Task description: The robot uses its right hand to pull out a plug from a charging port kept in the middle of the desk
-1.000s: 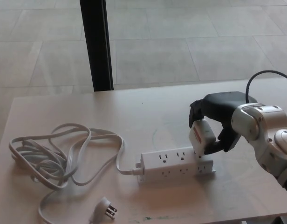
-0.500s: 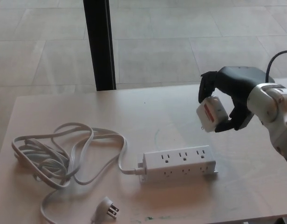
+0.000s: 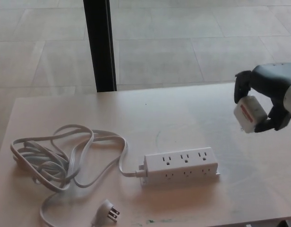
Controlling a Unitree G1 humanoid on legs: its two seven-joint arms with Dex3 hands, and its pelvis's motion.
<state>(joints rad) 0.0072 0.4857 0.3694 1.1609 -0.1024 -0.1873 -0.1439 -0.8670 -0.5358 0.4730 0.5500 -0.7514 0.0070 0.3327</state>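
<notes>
White and boxy, the plug (image 3: 250, 114) is sitting clamped in the right hand (image 3: 267, 94) at right. Lower centre, the rectangular power strip (image 3: 180, 165) is lying on the pale desk (image 3: 183, 113).

1. Pale wooden desk (image 3: 65, 106), far edge against a tiled floor and a black post.
2. On it, near the middle: white power strip (image 3: 181, 165), lying flat, sockets facing up, all empty.
3. Leading left from the strip: white cord (image 3: 65, 156), looped in a loose tangle on the left part of the desk.
4. At the cord's end, near the front edge: pronged wall plug (image 3: 107, 211), lying free.
</notes>
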